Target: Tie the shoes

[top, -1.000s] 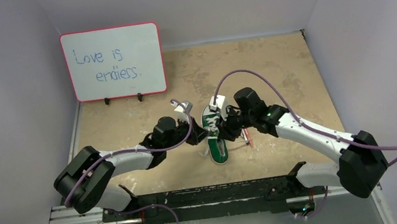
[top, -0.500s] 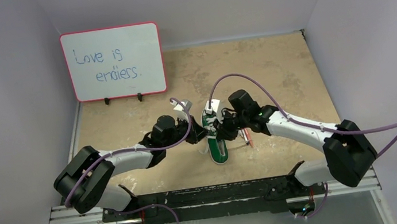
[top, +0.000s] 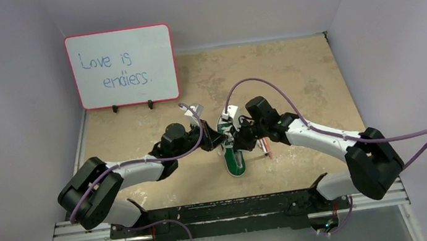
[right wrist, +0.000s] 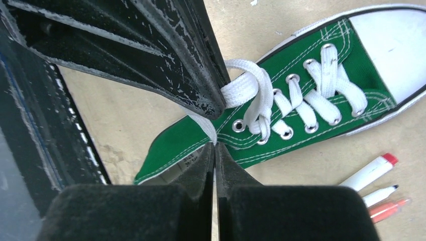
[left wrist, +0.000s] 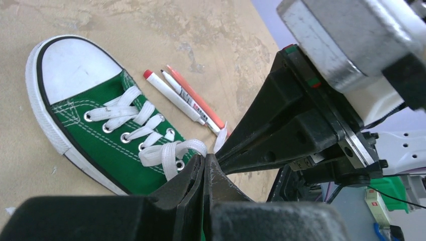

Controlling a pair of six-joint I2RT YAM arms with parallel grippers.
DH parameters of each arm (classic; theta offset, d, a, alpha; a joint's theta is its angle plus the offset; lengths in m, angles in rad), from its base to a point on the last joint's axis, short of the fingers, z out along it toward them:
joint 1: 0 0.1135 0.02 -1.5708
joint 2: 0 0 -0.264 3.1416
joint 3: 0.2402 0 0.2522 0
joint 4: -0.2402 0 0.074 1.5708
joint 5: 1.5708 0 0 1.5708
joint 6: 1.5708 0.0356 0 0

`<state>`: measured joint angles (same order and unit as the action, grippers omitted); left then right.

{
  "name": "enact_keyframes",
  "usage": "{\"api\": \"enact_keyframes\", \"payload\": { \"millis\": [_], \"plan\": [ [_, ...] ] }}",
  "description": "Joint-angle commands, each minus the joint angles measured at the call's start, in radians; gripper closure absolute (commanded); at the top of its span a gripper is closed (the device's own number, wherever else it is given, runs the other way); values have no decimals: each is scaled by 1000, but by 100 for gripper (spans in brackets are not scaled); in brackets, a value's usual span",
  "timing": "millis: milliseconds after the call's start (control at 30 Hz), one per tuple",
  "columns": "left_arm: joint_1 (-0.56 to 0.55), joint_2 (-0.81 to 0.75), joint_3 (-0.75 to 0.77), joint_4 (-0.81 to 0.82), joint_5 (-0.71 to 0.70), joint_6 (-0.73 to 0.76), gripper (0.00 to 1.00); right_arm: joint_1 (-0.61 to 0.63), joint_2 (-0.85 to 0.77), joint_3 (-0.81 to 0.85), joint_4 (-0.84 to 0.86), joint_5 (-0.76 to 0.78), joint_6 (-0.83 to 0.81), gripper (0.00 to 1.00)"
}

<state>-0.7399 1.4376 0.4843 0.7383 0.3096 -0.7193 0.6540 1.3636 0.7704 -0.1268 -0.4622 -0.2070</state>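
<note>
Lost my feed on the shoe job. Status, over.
Left claw shut on lace. Right claw shut on lace too. Shoe upright on its sole, no bow yet. Pens lie beside it, clear of both claws.

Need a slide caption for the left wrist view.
Left claw shut on a white lace over the green sneaker, right claw close beside it, three pens beyond.

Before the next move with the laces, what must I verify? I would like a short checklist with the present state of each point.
1. Left gripper shut on lace: ok.
2. Right gripper shut on other lace end: ok.
3. Shoe flat on table: ok.
4. Pens apart from shoe: ok.
5. Grippers not touching each other: cannot tell.
6. Bow tied: not ok.
</note>
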Motion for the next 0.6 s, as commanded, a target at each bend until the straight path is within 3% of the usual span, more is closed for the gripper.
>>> {"api": "enact_keyframes", "payload": {
  "millis": [0, 333, 567],
  "plan": [
    [5, -13, -4, 120, 38, -20, 100, -4, -58, 34, -51, 23, 212, 100],
    [4, 13, 5, 201, 55, -67, 100, -48, -115, -30, -76, 210, 735, 100],
    [2, 16, 21, 213, 77, -80, 100, -49, 25, 68, -18, 47, 675, 100]
  ]
}}
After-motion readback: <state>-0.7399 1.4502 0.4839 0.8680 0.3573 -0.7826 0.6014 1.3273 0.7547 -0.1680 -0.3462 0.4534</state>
